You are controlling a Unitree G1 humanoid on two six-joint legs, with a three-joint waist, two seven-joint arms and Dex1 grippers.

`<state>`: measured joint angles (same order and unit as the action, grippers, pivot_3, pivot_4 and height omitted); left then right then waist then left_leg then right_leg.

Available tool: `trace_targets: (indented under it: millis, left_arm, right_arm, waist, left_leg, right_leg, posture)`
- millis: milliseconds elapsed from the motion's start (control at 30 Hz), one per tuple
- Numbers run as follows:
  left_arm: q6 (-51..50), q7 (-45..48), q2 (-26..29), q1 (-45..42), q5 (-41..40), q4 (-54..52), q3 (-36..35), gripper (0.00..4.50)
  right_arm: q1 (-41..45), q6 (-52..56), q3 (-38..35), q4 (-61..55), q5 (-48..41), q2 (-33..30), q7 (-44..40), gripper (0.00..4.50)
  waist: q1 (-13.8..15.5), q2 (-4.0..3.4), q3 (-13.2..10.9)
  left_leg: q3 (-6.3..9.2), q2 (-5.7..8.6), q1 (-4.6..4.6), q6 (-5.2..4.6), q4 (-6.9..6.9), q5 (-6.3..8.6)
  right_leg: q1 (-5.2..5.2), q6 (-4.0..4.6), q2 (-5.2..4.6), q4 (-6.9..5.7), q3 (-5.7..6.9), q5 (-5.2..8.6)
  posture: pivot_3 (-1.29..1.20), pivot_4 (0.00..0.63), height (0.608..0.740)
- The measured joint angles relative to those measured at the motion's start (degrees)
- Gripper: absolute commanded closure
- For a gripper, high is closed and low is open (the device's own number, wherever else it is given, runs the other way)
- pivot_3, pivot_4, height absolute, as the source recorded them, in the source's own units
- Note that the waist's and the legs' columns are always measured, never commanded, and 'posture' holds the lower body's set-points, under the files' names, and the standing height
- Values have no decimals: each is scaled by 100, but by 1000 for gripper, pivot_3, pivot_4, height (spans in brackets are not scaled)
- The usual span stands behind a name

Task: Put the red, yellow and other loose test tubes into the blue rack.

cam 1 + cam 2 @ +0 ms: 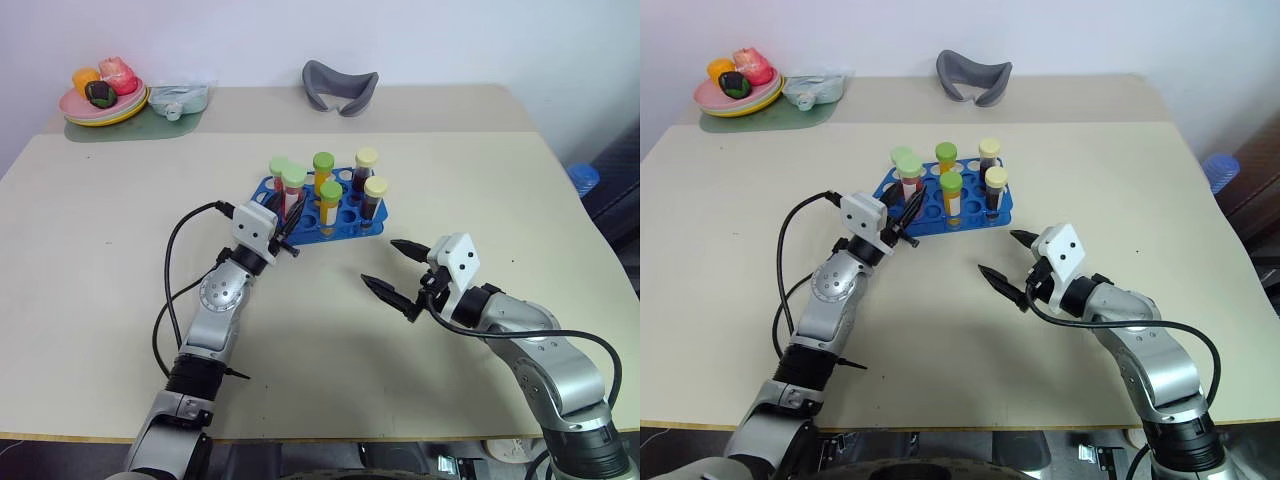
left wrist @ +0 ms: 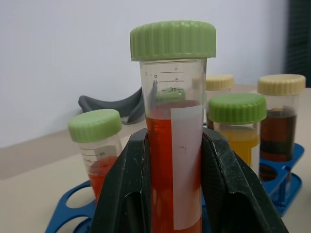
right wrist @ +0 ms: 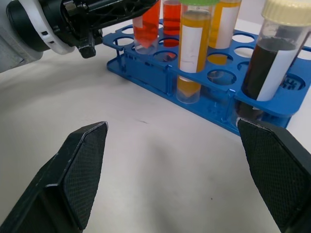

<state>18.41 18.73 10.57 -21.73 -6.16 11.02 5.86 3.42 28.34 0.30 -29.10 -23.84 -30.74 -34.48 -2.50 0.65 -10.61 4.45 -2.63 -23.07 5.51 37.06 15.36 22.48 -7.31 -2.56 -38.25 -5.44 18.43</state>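
Test tubes stand upright in the blue rack (image 1: 345,222) near the middle of the bench (image 1: 100,260); I count a second red one with a pale green cap (image 2: 95,125), two yellow-orange ones with green caps (image 1: 329,190) and two dark brown ones with cream caps (image 1: 375,187); my left pincer (image 1: 288,228) is clenched on the red tube (image 2: 172,160), which has a white label and a pale green cap; that tube is held upright at the rack's near left corner, its pointed lower end over a hole in the right wrist view; whether it is seated I cannot tell; my right pincer (image 1: 395,268) is released, its fingers (image 3: 80,170) spread wide and grasping nothing, hovering over bare bench just in front of the rack; a grey curved object (image 1: 340,88) lies at the far edge; a stack of plates (image 1: 100,108) with toy food sits at the far left corner.
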Motion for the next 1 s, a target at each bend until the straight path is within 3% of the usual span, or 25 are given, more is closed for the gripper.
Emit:
trace_targets:
  millis: [1000]
  left_arm:
    - [-129, -13, -37, 127, 198, -162, -81, 3743]
  right_arm:
    - [6, -1, 71, 0, 7, 59, 16, 146]
  waist:
    - [-1, 0, 1]
  left_leg:
    - [1, 0, 19, -12, -3, 7]
  right_leg:
    - [-17, 0, 1, 2, -1, 0]
  posture:
    - [0, 150, 740]
